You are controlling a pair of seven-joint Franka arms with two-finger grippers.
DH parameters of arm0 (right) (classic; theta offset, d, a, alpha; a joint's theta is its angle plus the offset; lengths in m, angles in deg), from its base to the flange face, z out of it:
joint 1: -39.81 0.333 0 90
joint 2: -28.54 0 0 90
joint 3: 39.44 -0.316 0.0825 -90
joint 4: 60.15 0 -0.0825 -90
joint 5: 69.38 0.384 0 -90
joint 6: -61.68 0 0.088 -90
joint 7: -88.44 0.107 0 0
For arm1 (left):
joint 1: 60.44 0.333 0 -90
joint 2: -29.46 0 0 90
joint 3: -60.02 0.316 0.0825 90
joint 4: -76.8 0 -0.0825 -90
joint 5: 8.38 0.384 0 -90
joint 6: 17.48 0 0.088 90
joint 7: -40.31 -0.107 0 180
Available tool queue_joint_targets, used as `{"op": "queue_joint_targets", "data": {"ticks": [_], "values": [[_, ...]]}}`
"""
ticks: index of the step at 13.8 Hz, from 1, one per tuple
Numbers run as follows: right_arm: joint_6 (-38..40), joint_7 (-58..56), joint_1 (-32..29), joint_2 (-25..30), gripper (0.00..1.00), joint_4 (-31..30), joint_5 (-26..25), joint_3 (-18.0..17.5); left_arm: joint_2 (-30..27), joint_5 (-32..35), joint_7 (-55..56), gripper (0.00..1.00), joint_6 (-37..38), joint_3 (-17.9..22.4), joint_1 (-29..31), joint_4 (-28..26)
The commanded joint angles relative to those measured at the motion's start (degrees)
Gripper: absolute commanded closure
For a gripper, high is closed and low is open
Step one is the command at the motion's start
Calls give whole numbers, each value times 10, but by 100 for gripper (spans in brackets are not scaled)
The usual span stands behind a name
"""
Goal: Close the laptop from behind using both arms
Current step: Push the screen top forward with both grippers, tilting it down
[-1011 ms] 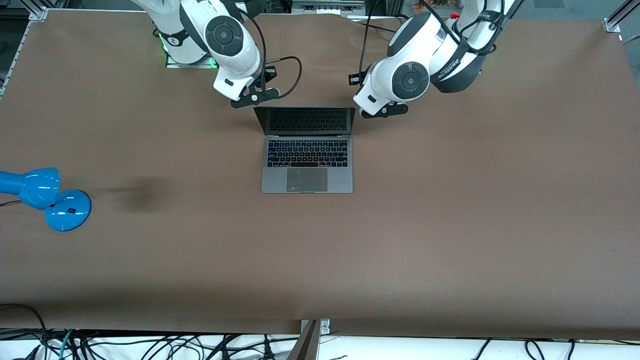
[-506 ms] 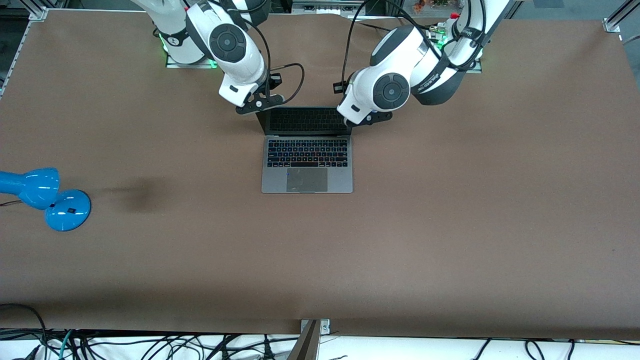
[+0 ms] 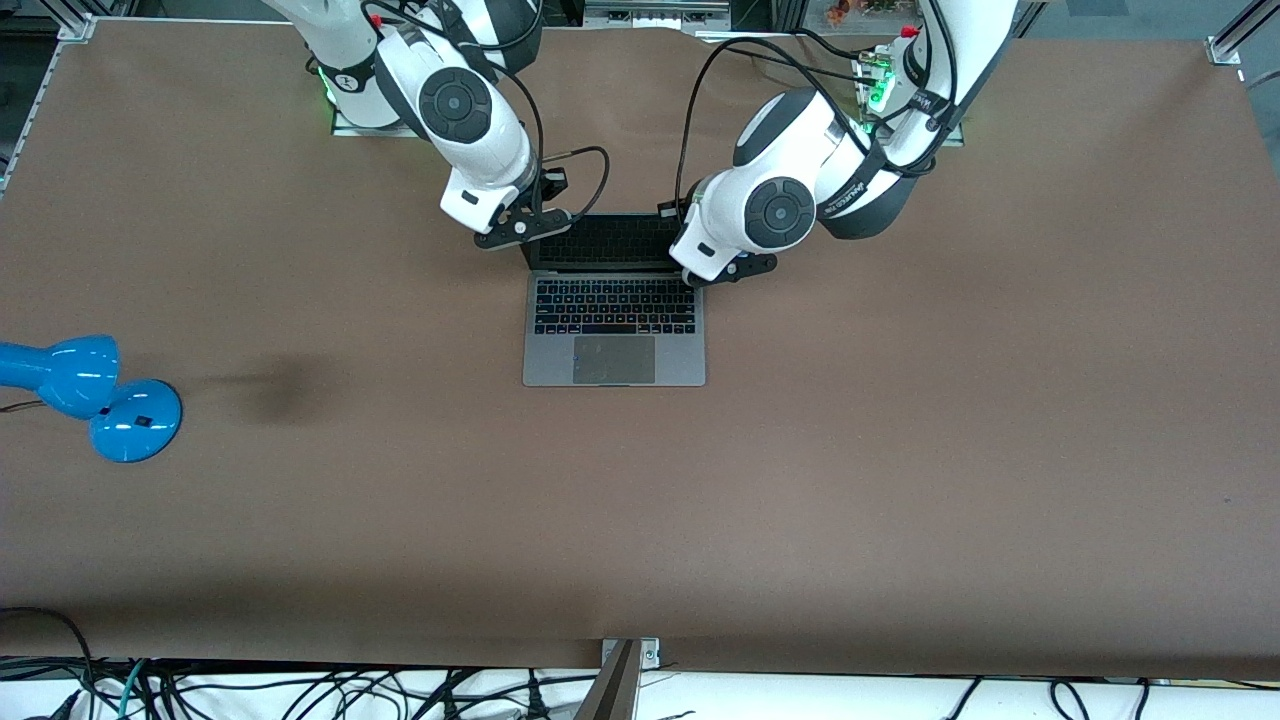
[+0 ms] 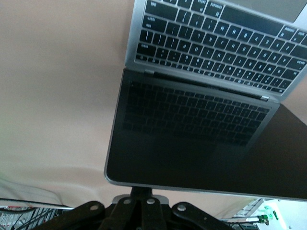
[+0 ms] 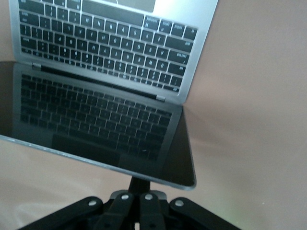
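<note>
The grey laptop (image 3: pixel 614 345) lies open at mid-table, its dark screen (image 3: pixel 612 240) standing toward the arms' bases. My right gripper (image 3: pixel 522 228) is at the lid's upper corner toward the right arm's end. My left gripper (image 3: pixel 722 272) is at the corner toward the left arm's end. In the left wrist view the shut fingers (image 4: pixel 140 192) meet the lid's top edge from its back, with screen and keyboard (image 4: pixel 216 43) past them. The right wrist view shows the same: shut fingers (image 5: pixel 139 184) against the edge of the laptop (image 5: pixel 96 120). Neither gripper holds anything.
A blue desk lamp (image 3: pixel 95 395) sits near the table edge at the right arm's end, nearer the front camera than the laptop. Brown table surface (image 3: pixel 900 450) spreads around the laptop. Cables hang along the front edge.
Both hands have come in from behind the laptop and swung down to the lid's upper corners. The lid's tilt looks about the same.
</note>
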Motion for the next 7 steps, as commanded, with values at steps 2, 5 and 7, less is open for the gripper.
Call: {"op": "queue_joint_targets", "data": {"ticks": [2, 5, 7], "values": [[-12, -1, -11, -31, 100, 30, -21, -1, 33, 31, 12, 100, 3, 5, -6, 47], [-29, -4, -12, -49, 100, 39, -36, 1, 49, 32, 12, 100, 3, 11, -5, 64], [-30, -3, -15, -64, 100, 52, -45, 2, 61, 32, 11, 100, 3, 14, -5, 78]]}}
